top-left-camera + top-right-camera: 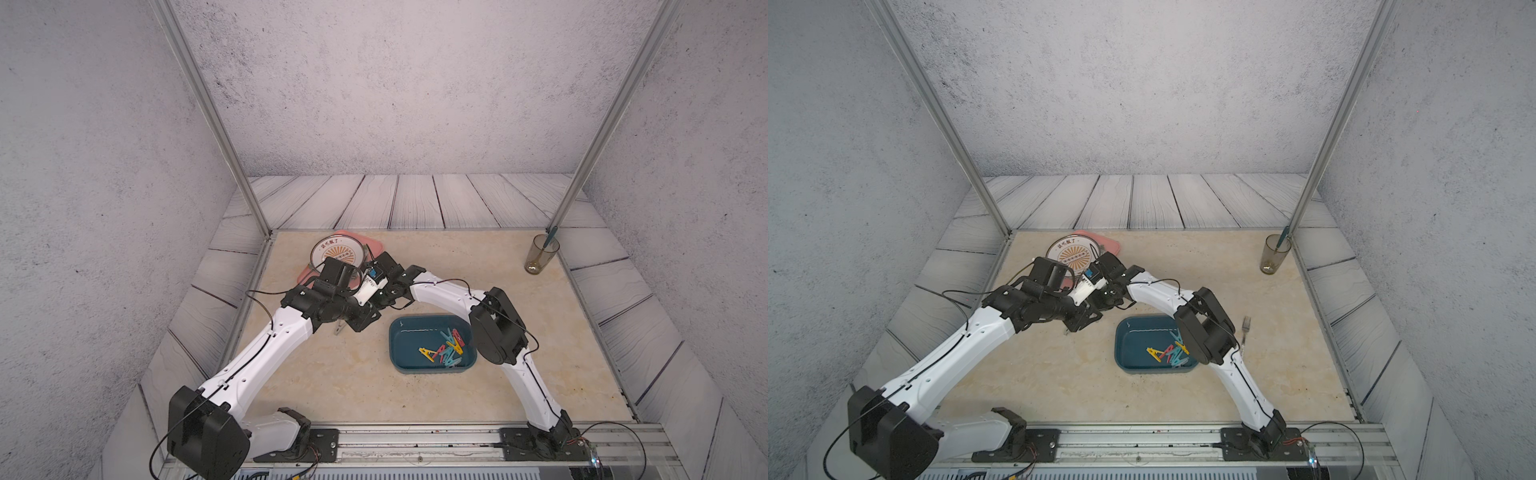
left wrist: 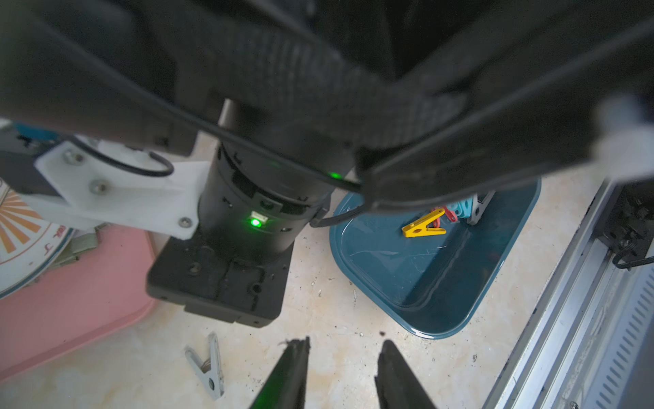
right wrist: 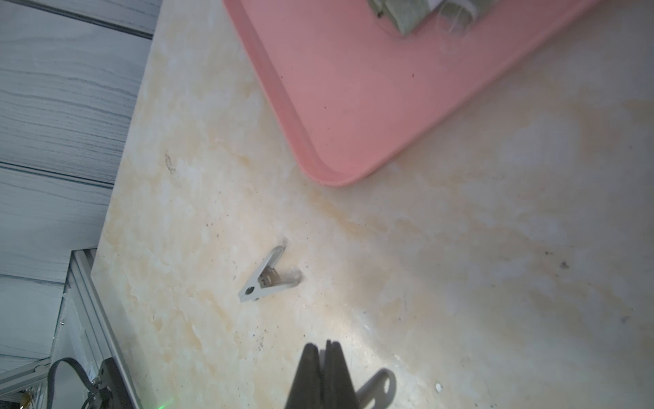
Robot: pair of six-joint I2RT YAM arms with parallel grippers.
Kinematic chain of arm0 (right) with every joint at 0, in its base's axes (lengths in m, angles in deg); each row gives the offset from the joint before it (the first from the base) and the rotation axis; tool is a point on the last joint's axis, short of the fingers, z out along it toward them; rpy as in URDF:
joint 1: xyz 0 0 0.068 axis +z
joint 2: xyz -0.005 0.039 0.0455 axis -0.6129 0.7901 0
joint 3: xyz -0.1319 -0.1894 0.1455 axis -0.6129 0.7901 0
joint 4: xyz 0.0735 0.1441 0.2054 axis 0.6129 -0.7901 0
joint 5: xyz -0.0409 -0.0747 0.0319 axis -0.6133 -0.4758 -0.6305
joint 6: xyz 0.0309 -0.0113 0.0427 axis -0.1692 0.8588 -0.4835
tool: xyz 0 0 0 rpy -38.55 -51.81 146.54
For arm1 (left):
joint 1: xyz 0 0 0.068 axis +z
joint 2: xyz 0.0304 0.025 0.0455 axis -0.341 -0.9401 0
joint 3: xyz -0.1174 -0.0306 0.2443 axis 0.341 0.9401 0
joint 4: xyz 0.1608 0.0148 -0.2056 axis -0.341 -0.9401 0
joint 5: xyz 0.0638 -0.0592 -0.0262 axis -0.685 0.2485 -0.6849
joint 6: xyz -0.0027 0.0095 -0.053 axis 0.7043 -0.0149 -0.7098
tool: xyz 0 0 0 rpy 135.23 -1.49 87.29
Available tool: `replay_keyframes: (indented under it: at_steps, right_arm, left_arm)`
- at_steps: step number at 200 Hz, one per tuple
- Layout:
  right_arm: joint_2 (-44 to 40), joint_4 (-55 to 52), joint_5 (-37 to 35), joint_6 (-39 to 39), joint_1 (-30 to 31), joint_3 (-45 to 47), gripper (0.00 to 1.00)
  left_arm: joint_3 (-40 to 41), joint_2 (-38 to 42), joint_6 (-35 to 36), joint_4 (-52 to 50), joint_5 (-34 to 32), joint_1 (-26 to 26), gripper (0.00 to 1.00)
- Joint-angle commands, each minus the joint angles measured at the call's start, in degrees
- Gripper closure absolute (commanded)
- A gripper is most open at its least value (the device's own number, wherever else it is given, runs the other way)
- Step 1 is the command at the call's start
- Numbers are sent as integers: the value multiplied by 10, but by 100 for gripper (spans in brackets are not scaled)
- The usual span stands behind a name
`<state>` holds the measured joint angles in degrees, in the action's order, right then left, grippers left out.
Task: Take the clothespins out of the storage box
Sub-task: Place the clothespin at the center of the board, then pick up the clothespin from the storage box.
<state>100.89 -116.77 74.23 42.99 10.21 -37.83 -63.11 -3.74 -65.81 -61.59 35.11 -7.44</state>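
The left hand (image 2: 343, 348) is held part-open, with nothing between its fingers, above the worktop (image 2: 336, 311) just outside the storage box (image 2: 424, 279). The right hand (image 3: 323, 348) is pressed fully shut. A second grey clothespin (image 3: 380, 387), blurred, is seen at its tips, but whether it is gripped cannot be told.

The clothespins (image 1: 446, 348), V-shaped clips in yellow, red, teal and grey, are heaped in one corner of the shallow dark teal box. One grey clothespin (image 2: 208, 368) is seen lying on the worktop outside the box, on the side towards the pink tray (image 3: 354, 88).

A fork (image 1: 1246, 328) is shown only in a top view, just beyond the box on the side away from the tray. Elsewhere it is covered by the right arm (image 1: 498, 328).
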Motion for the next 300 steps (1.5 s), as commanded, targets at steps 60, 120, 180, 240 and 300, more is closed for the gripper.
replay_keyframes:
  at_steps: [60, 120, 180, 240, 300]
  right_arm:
    - [49, -39, 14, -3, 7, -44, 85]
    - [-81, -92, -44, 56, 4, 4, 72]
    - [-251, -133, -215, 90, -2, 170, 70]
    - [-383, -161, -370, 77, -14, 338, 70]
    - [-422, -139, -387, 55, -43, 451, 70]
  left_arm:
    - [14, 25, 23, -7, -24, 10, 61]
    - [31, 31, 20, 8, -29, 35, 61]
    - [34, 28, 9, 21, -17, 95, 61]
    - [35, 23, 5, 23, -15, 135, 61]
    - [48, 14, -1, 31, -3, 163, 61]
